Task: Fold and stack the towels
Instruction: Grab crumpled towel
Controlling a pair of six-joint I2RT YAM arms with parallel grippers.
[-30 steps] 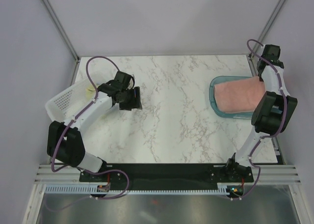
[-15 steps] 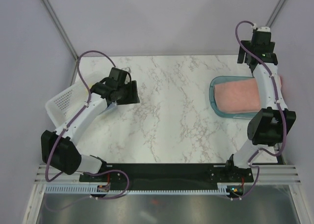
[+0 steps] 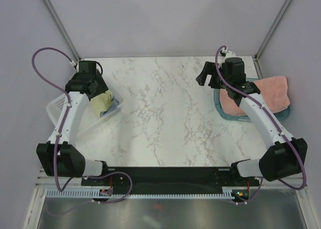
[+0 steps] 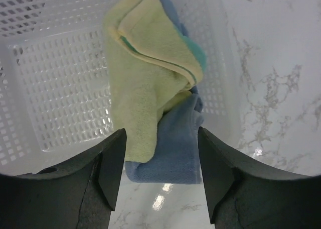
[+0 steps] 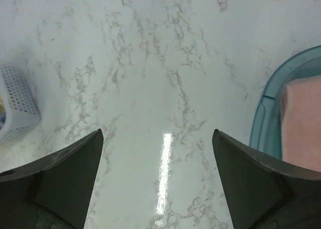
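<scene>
Over the marble table I'm now hanging the left gripper wide above the white basket instead of beside it, while the right gripper, now wide and empty, is swinging clear of the teal tray, with the salmon-pink towel lying to its right and the yellow-and-teal towel and blue-grey towel lying directly beneath the left one.

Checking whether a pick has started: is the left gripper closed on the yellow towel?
No: the left gripper stands open above the yellow towel, which lies in the white basket partly over the blue towel.
</scene>
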